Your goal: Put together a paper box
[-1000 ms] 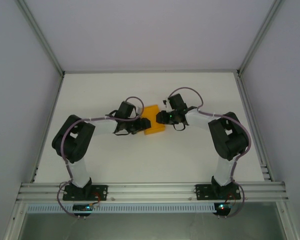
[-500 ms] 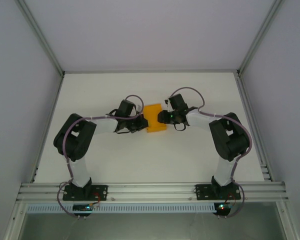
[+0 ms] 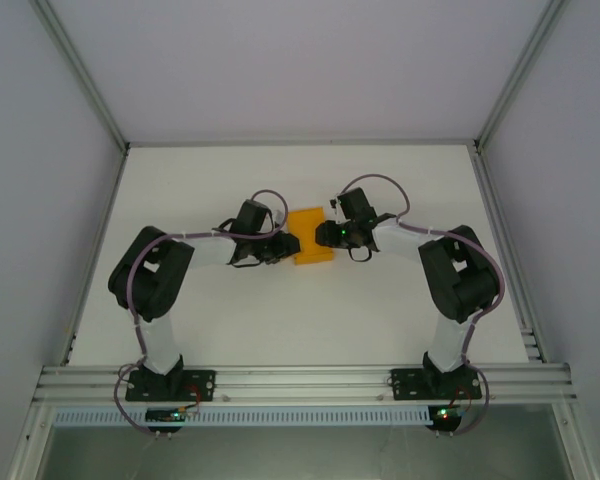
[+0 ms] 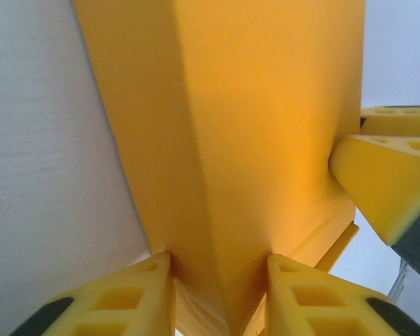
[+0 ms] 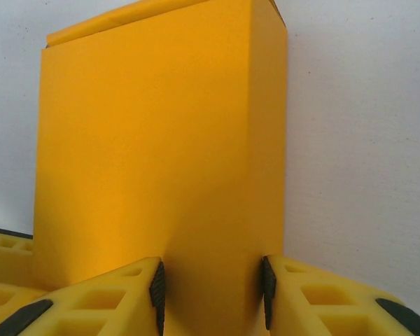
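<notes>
- Paper box [image 3: 310, 238]: thin orange-yellow card, smooth and matte, folded into a small rectangular body with sharp, straight creases. In the top external view it sits directly between the two sets of fingertips, in contact with both.
- Left gripper [image 4: 220, 280]: the fingers [image 4: 119, 297] are yellow moulded blocks with rectangular hollows and dark tips. They are closed to a narrow gap on a folded corner of the box. The card rises from between them as a ridge, and one panel bows slightly inward.
- Right gripper [image 5: 210, 283]: the fingers [image 5: 105, 294] have the same yellow cellular form, with dark pads on the inner faces. They stand less than one box-width apart, astride one side edge of the box at its near end.
- In the right wrist view, the box face ahead of the fingers is flat and unmarked. A flap edge shows along its far end, slightly raised.
- In the left wrist view, a yellow fingertip of the right gripper bears on the box panel to the right of the left fingers.
- Table [image 3: 230, 310]: white, matte, faintly grained surface under the box.
</notes>
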